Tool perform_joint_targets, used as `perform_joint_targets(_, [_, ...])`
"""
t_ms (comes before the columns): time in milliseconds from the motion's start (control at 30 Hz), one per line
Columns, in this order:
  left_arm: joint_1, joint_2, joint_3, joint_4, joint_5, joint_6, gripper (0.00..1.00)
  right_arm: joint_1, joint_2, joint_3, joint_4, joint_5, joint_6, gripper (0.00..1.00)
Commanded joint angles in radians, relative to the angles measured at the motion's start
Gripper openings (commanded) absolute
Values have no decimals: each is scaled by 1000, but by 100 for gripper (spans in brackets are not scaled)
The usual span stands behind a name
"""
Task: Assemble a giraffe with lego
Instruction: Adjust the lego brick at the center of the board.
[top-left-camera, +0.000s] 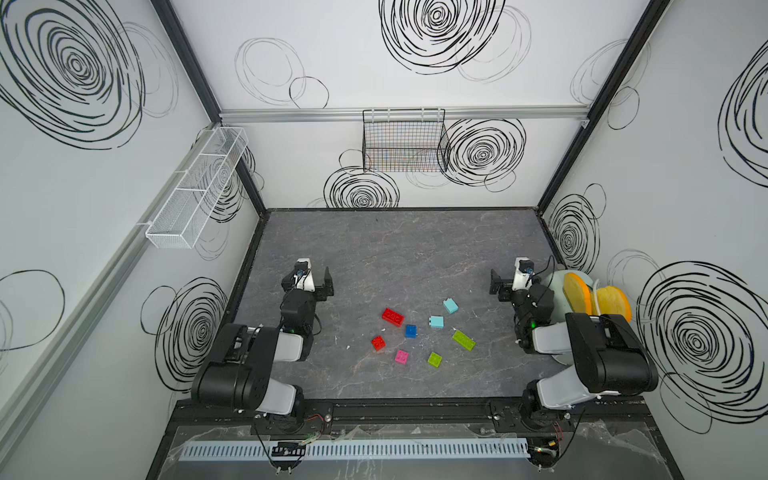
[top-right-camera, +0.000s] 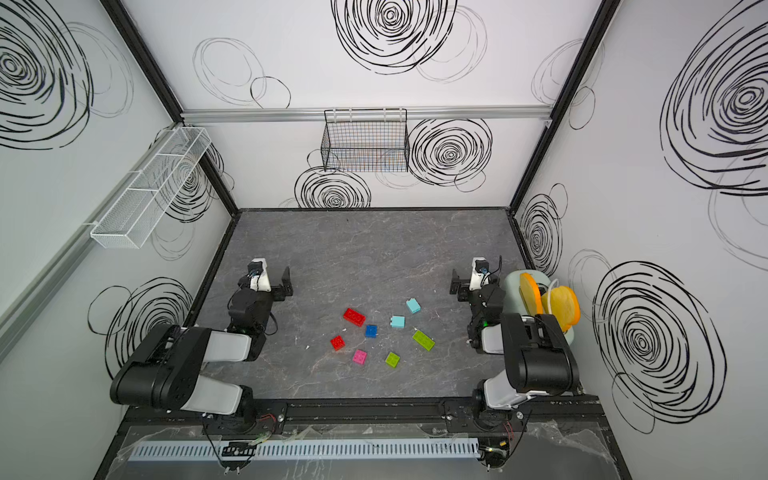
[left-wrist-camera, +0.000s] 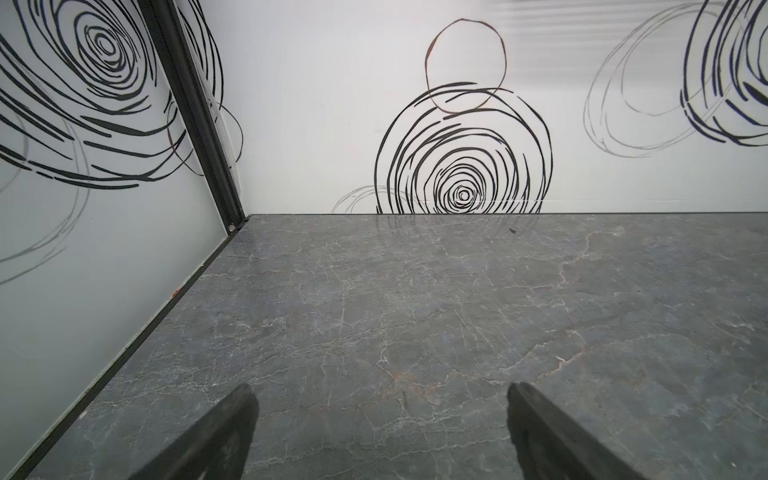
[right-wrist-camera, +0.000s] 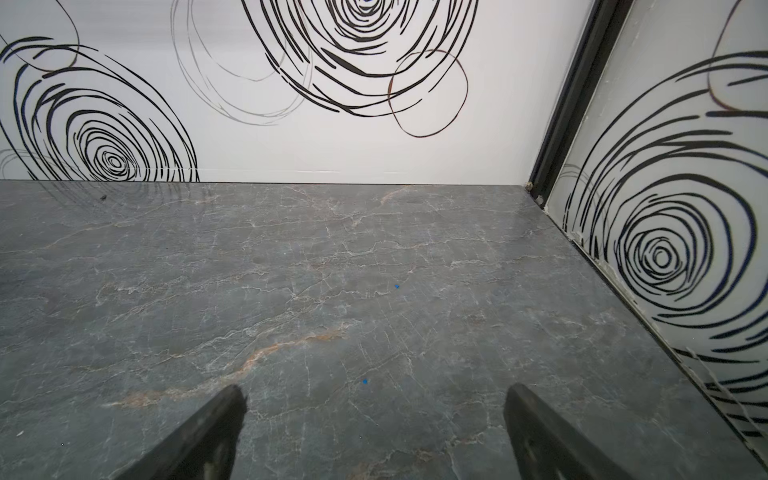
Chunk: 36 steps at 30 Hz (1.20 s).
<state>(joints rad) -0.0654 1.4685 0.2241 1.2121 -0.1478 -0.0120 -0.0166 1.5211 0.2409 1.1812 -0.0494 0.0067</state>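
Observation:
The lego lies as loose bricks in the middle of the dark table in both top views. They are a long red brick, a small red brick, a blue brick, a pink brick, two cyan bricks, a small lime brick and a long lime brick. None is joined to another, and no giraffe is in view. My left gripper hangs open at the left, well apart from the bricks. My right gripper hangs open at the right. Both wrist views show only bare table between the fingers.
Yellow toast slices stand in a pale green rack behind the right arm. A black wire basket hangs on the back wall and a white mesh shelf on the left wall. Walls close in the table on three sides.

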Motion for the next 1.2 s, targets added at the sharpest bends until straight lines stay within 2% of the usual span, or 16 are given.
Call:
perform_joint_targets(0, [-7,-15,-5,28,-8,-5,98,-3,-19,-6,6,2,-7,99])
perform_joint_targets(733, [-11,-19,-7,31,-15,-3,98,-6,-21,-11,12,-5,-7,99])
perform_joint_targets(800, [-10,-21,-7,34,-12,-2,98,2,-52,14,-47,41,-1,99])
perform_joint_targets(833, [-13,-40,14,-25,-10,2,98,7,-83,46,-117,58,3,99])
perform_joint_targets(933, [-33,-119,161,-343,-1,36,98,7,-157,173,-427,113,60,99])
perform_joint_targets(1100, [-47,-215,298,-613,33,12,98,6,-326,227,-648,109,94,99])
perform_joint_targets(1167, [-64,-264,369,-777,59,12,98,0,-419,259,-762,97,117,99])
